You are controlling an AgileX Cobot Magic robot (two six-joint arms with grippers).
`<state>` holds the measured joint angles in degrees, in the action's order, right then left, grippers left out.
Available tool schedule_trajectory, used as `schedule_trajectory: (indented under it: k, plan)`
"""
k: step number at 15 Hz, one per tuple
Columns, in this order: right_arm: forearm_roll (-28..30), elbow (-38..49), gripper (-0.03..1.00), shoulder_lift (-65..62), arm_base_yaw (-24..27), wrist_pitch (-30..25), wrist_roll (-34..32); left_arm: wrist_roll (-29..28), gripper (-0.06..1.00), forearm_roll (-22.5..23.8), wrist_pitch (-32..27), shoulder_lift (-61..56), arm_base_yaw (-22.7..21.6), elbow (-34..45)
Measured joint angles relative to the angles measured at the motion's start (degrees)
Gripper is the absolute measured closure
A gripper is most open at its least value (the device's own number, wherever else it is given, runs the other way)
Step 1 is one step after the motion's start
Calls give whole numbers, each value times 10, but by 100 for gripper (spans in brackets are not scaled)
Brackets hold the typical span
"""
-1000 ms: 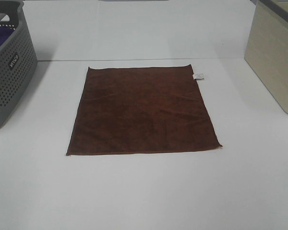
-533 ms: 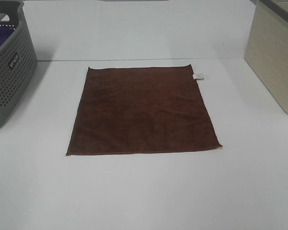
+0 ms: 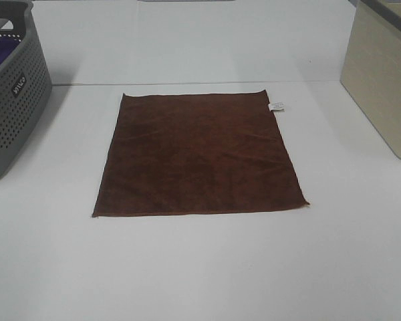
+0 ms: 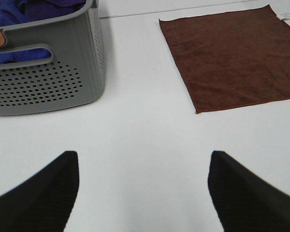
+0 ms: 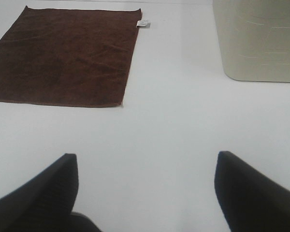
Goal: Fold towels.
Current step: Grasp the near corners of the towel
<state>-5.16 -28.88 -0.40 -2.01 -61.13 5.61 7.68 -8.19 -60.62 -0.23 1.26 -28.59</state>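
Grey basket w/ purple cloth at far left. L gripper spread wide, empty, over bare table, well apart from towel. The towel lies flat, unfolded, mid-table, label at far-right corner. R gripper spread too, empty, well short of towel's near-right corner. Beige bin far right.

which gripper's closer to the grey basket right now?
Left. The left gripper hangs open short of the grey basket, which shows in its wrist view. The right gripper faces the towel and beige bin; no basket in its view.
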Motion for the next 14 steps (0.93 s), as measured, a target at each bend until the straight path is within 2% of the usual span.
schedule_trajectory:
  k: [14]
  plan:
    - [0, 0, 23, 0, 0, 0, 0, 0, 23, 0, 0, 0, 0, 0]
